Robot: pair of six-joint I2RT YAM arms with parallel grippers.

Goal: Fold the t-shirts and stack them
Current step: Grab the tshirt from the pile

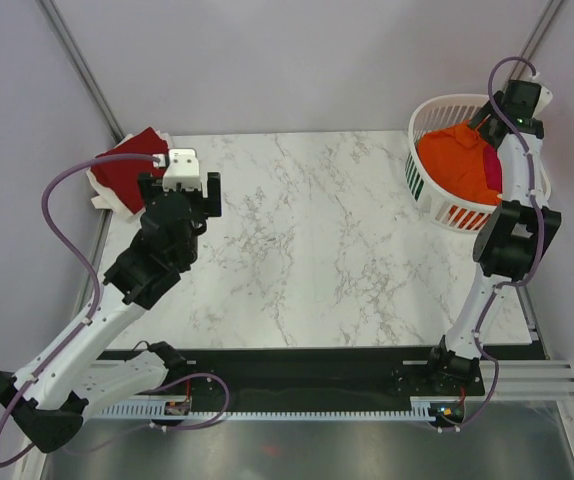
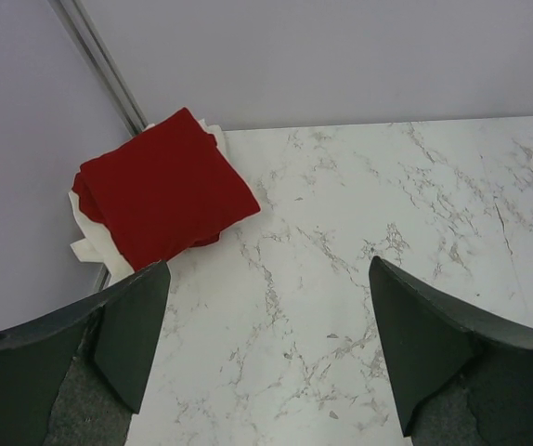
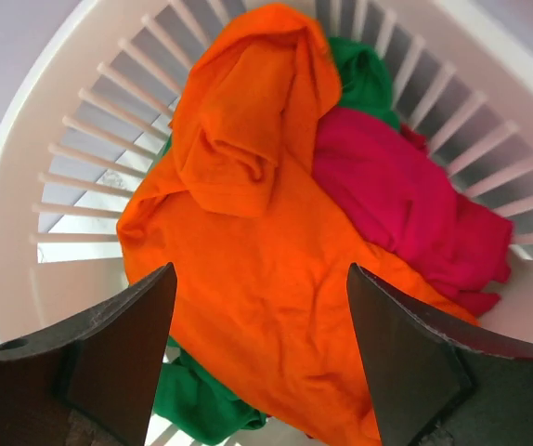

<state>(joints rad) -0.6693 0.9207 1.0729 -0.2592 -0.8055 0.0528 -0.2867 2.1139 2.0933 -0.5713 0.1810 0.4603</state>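
Observation:
A dark red t-shirt [image 1: 127, 168] lies folded at the table's far left corner, on a white sheet; it also shows in the left wrist view [image 2: 160, 189]. My left gripper [image 2: 266, 358] is open and empty, just right of it above bare marble. An orange t-shirt [image 3: 248, 232] lies crumpled on top in the white basket [image 1: 429, 115], with a magenta-pink t-shirt [image 3: 406, 200] and a green t-shirt [image 3: 364, 79] beside and under it. My right gripper [image 3: 262, 358] hangs open over the orange shirt, holding nothing.
The marble table [image 1: 307, 240] runs between the two arms. A metal frame post [image 2: 99, 60] and grey walls stand close behind the red shirt. The basket sits at the far right corner, upright on the table.

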